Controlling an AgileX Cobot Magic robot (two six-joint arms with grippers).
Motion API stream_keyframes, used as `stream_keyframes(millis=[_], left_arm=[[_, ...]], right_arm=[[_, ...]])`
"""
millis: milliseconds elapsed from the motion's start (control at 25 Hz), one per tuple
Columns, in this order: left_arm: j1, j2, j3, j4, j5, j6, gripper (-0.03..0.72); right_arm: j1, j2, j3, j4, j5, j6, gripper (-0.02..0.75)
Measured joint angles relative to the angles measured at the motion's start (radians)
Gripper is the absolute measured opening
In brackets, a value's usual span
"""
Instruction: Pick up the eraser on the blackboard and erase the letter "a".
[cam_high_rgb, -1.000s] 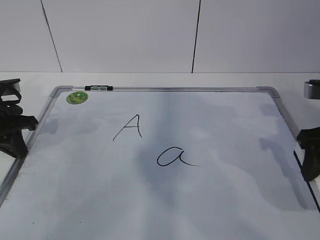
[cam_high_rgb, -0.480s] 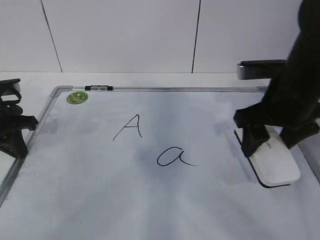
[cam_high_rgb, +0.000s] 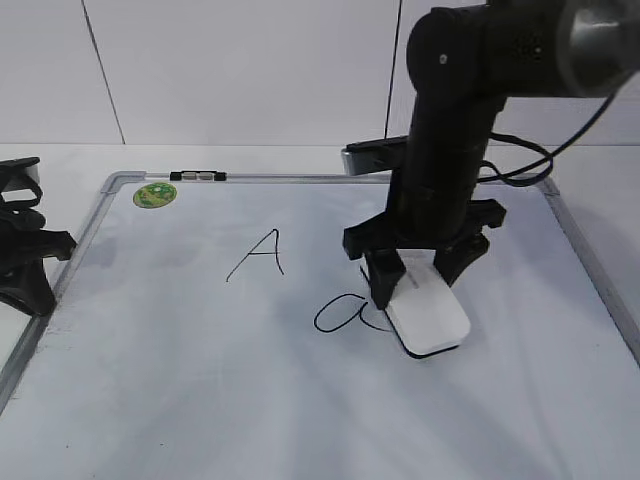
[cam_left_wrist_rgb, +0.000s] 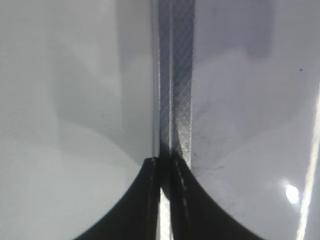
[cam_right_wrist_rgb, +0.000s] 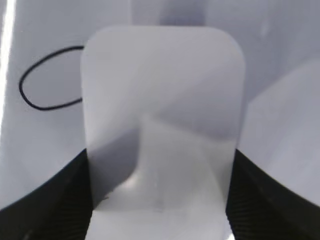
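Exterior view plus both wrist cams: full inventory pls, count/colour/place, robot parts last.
blackboard: 1, white surface with silver-grey frame, lying flat and filling most of the table.
letter "a": 1, black marker, mid-board; its tail is under the eraser, its loop still shows.
capital "A": 1, black marker, up and left of the "a".
green sticker: 1, round, board's far left corner.
clip on frame: 1, black and silver, far edge near the sticker.
eraser: 1, white, on the board at the right end of the "a".
right gripper: 1, black, shut on the eraser's sides.
left gripper: 1, black, shut, at the board's left frame.
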Motion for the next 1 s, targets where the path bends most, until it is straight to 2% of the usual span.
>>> stream_keyframes(millis=[280,680,800,1000], left_arm=[[0.000,0.000,0.000,-0.004,0.000,0.000,0.016],[0.000,0.000,0.000,-0.008,0.000,0.000,0.016],[0.000,0.000,0.000,-0.008,0.002,0.000,0.016],[0.000,0.000,0.000,-0.012,0.002,0.000,0.016]], right_arm=[[0.022,0.107,-0.119,0.002,0.010,0.000,0.564],[0.040,0.141,-0.131,-0.011,0.018,-0.004,0.564],[0.070,0.142,-0.131,-0.009,0.018,-0.017,0.564],[0.179,0.143,-0.133,0.012,0.018,-0.036,0.564]])
